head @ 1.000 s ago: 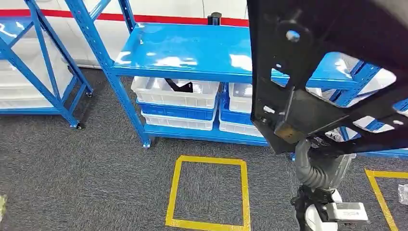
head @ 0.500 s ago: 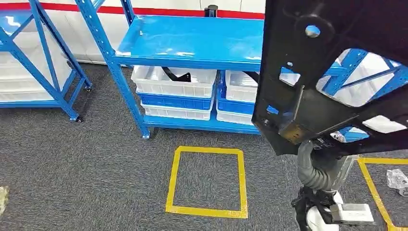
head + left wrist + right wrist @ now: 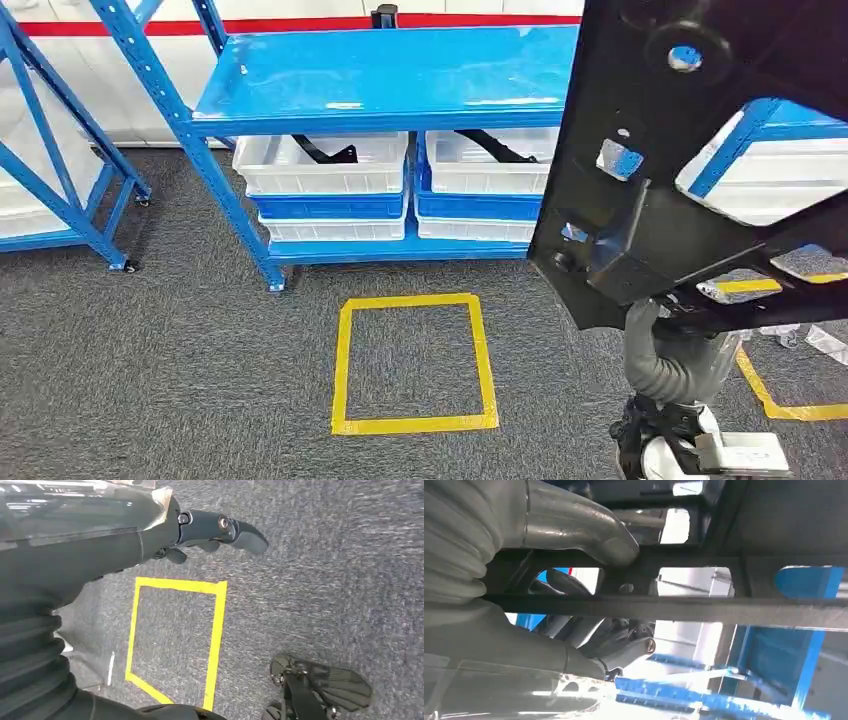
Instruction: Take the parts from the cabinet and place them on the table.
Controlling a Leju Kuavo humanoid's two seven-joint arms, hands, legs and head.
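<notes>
In front of rack: blue cabinet [image 3: 390, 75], white bins [image 3: 325, 165] on its lower shelf with more black parts.
Part: black frame part [image 3: 690, 160] raised high, off the floor for carrying.
Right hand [image 3: 574, 605]: thumb and fingers clamped around a bar of the part.
Left hand [image 3: 215, 530]: hangs low over carpet, fingers apart, holding nothing.
Table: none seen; delivery judged pending.

The robot's right hand [image 3: 589, 625] is raised in front of the head camera, thumb and dark fingers clamped around a large black perforated metal frame part [image 3: 690, 150]. Its left hand [image 3: 210, 530] hangs low, fingers loosely extended, holding nothing.
</notes>
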